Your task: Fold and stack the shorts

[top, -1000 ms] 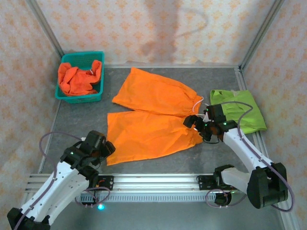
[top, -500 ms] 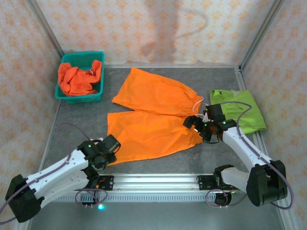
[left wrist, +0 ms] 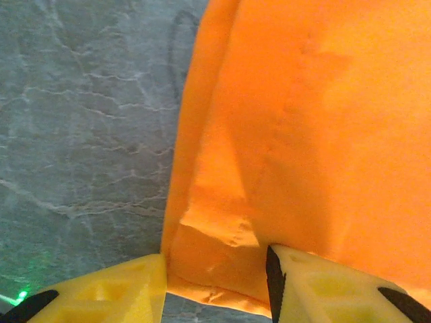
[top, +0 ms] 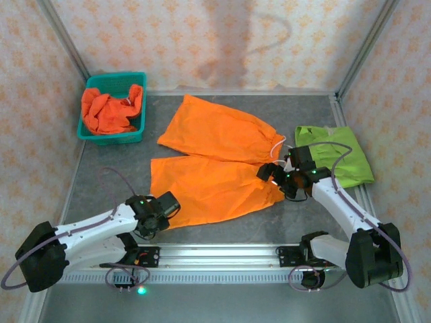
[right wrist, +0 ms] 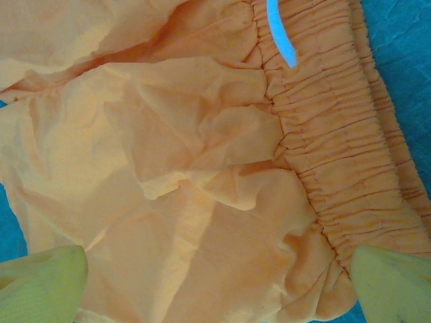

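Observation:
A pair of orange shorts (top: 212, 185) lies spread flat mid-table, both legs pointing left and the waistband (right wrist: 337, 155) at the right. My left gripper (top: 165, 205) is down at the near-left hem corner (left wrist: 209, 235). It is closing, and the corner bunches up between its yellow fingers (left wrist: 128, 289). My right gripper (top: 279, 178) hovers low over the waistband end, open wide (right wrist: 219, 269), with wrinkled orange cloth and a white drawstring (right wrist: 279, 30) below it. Folded lime green shorts (top: 337, 158) lie at the right edge. More orange shorts (top: 108, 111) are heaped in the basket.
The teal mesh basket (top: 138, 81) stands at the back left corner. Bare grey tabletop (top: 101, 182) lies left of the spread shorts. A metal rail (top: 215, 252) runs along the near edge, and patterned walls close in the back and sides.
My left arm has swung right and stretched low, bringing its gripper onto the near-left hem corner of the spread shorts. The right arm has held still.

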Controlling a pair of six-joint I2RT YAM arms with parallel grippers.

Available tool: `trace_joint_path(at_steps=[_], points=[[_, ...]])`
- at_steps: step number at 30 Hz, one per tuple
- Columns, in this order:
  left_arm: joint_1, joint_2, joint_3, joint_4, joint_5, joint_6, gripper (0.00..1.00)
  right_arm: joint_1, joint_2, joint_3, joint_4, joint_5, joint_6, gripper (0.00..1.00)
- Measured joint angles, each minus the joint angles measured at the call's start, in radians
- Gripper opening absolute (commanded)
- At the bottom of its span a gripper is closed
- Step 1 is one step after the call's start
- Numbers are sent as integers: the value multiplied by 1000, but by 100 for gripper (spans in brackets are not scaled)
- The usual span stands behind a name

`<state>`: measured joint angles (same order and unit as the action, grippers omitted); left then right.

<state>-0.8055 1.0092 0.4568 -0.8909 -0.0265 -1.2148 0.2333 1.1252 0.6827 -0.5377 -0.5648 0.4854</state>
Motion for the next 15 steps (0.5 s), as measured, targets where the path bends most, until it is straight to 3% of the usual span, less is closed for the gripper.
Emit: trace_joint_path(at_steps=[6,13,15], points=[[0,26,-10,21,0,-9,32,0,0,0,0,0,-4,99],[0,6,-20,38,-20,-20,3,0,0,0,-1,0,-7,99],[0,-9,-20,35,-28,-17,0,0,0,0,-2,2,-7,99]])
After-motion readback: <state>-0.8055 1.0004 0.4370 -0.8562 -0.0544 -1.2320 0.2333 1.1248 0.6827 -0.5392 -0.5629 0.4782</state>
